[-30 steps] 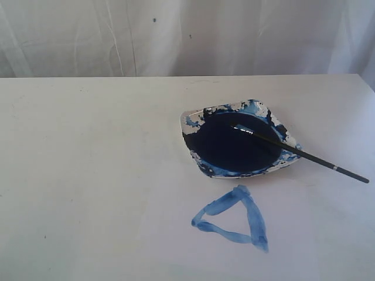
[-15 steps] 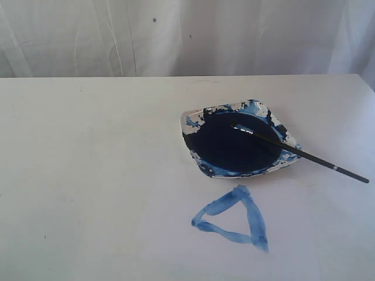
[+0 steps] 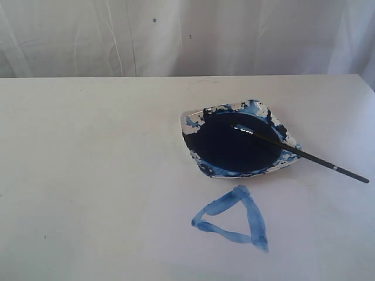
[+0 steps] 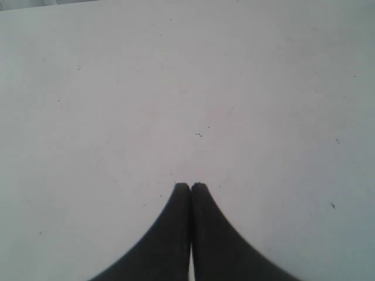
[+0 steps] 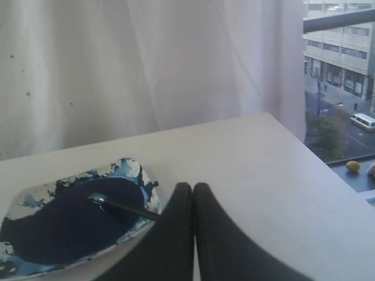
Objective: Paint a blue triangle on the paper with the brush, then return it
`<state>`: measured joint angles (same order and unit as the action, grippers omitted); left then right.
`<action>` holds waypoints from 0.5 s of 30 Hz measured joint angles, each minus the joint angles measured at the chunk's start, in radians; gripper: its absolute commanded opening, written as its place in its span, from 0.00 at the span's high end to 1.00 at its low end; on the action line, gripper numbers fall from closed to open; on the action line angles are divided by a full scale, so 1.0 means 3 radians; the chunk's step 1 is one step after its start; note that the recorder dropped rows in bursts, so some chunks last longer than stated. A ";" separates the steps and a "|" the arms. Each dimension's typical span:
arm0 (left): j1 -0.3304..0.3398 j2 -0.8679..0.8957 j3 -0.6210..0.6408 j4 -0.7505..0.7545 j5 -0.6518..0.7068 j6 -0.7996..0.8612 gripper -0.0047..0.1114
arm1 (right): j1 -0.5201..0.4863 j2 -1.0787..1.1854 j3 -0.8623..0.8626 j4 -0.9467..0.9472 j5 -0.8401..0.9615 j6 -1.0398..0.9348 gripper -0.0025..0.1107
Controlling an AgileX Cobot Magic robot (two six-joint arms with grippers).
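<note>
Both pairs of jaws clenched empty, brush (image 3: 302, 154) across dish (image 3: 188, 122), blue triangle (image 3: 255, 219) on paper (image 3: 146, 234).

Streaky blue triangle (image 3: 255, 222), white paper (image 3: 88, 193), black brush (image 3: 304, 156), blue-smeared white dish (image 3: 190, 122)

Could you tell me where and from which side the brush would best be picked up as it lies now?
Probably the bare black handle of the brush beyond the dish rim, from above, jaws across the shaft. That stretch slants clear toward the right; its bristle end lies over the paint.
</note>
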<state>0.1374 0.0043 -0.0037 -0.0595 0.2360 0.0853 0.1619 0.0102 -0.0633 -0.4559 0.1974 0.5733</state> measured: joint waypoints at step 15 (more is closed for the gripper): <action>0.0000 0.0000 0.0000 0.0007 0.0000 0.0006 0.96 | -0.0166 -0.0014 0.0194 0.1768 0.0201 -0.2044 0.98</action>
<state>0.1374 0.0043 -0.0037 -0.0574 0.2360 0.0871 0.1121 0.0060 -0.0050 0.0746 0.2579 -0.0397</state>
